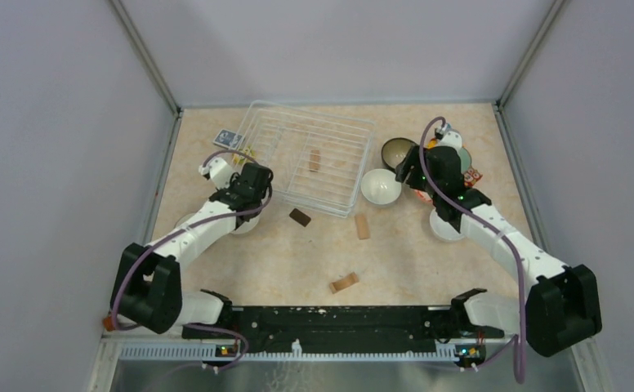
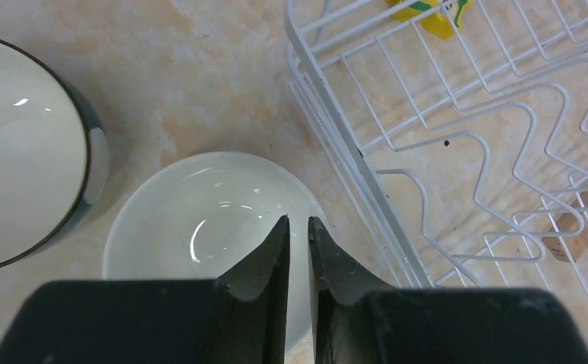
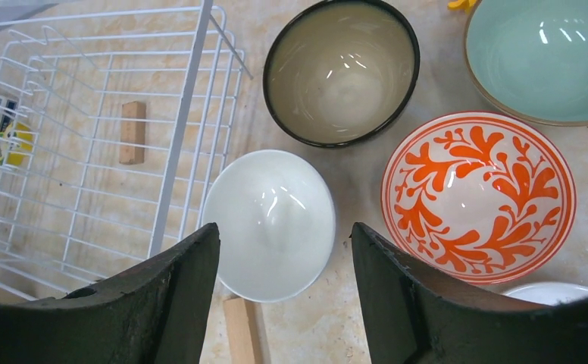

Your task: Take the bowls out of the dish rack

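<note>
- Now left gripper (image 2: 298, 221) is almost closed, empty, above a pale bowl (image 2: 200, 220) at the dish rack's (image 2: 336, 129) eight o'clock.
- Right gripper (image 3: 283, 227) gapes wide, empty, over a white bowl (image 3: 268, 205) at its four o'clock.

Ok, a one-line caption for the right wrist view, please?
Open right gripper over a white bowl beside the dish rack; beige bowl, orange-patterned bowl and pale green bowl nearby.

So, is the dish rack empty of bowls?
Yes, empty of bowls. The dish rack holds only a wooden block; the white bowl stands outside it.
</note>
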Controlling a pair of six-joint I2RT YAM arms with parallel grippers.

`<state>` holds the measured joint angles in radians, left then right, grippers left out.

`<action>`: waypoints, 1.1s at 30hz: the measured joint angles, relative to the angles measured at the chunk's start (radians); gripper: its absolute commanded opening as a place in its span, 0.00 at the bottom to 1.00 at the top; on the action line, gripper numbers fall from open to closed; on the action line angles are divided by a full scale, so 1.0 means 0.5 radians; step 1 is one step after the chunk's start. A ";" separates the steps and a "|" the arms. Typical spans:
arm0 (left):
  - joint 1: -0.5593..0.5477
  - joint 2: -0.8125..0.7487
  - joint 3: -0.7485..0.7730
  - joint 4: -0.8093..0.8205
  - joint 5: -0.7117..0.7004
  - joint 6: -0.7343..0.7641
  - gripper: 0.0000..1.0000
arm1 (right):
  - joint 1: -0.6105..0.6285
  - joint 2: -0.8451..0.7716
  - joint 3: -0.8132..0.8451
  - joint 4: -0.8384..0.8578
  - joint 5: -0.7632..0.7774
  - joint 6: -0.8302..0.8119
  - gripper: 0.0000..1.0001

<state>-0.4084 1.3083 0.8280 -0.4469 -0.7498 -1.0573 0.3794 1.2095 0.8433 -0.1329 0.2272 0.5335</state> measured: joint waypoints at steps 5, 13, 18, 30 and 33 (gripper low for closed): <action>0.013 0.168 0.015 0.247 0.194 0.084 0.24 | 0.000 -0.139 -0.065 0.070 -0.019 -0.058 0.64; 0.015 0.745 0.538 0.408 0.401 0.328 0.13 | 0.000 -0.343 -0.221 0.253 -0.047 -0.220 0.66; 0.015 0.716 0.484 0.711 0.477 0.573 0.35 | 0.000 -0.597 -0.460 0.425 -0.024 -0.364 0.80; 0.015 -0.043 0.009 0.964 0.586 0.920 0.99 | 0.000 -0.695 -0.745 0.822 0.369 -0.600 0.99; 0.015 -0.197 -0.104 0.990 0.606 0.983 0.99 | 0.000 -0.671 -0.751 0.861 0.488 -0.649 0.99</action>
<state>-0.4007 1.2098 0.7761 0.0479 -0.4469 -0.5655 0.3794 0.8742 0.4679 0.2977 0.4709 0.2092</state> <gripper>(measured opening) 0.986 0.987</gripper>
